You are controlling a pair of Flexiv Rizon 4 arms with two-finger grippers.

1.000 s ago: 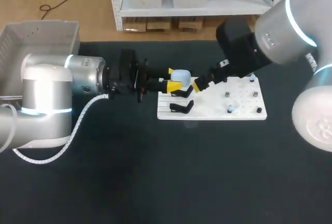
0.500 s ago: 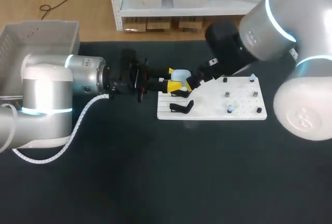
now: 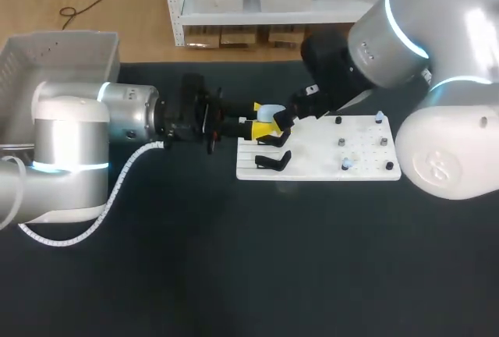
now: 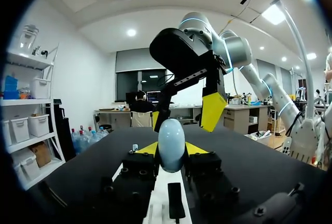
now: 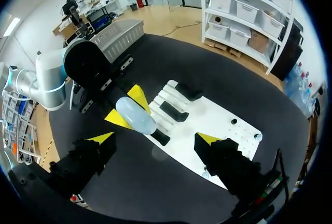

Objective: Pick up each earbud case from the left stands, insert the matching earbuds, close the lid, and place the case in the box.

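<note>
The left gripper (image 3: 259,118) clamps the blue earbud case (image 3: 270,111) mid-frame; the right gripper (image 5: 154,138), fingers (image 5: 207,138) apart, hangs over it. Black stands (image 3: 274,161) on white board (image 3: 366,157); grey box (image 3: 47,56) upper left

Counted:
- one pale blue earbud case (image 3: 270,111), frame centre
- one white board (image 3: 366,154)
- three black stands (image 5: 174,112) on it
- six small pegs (image 3: 341,143) at its right
- one grey box (image 3: 47,48), upper left
- two grippers: left gripper (image 4: 171,149) and right gripper (image 5: 154,138)

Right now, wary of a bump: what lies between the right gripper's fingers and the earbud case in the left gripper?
Nothing: in the right wrist view the right gripper stands open, apart from the earbud case held by the left gripper.
</note>
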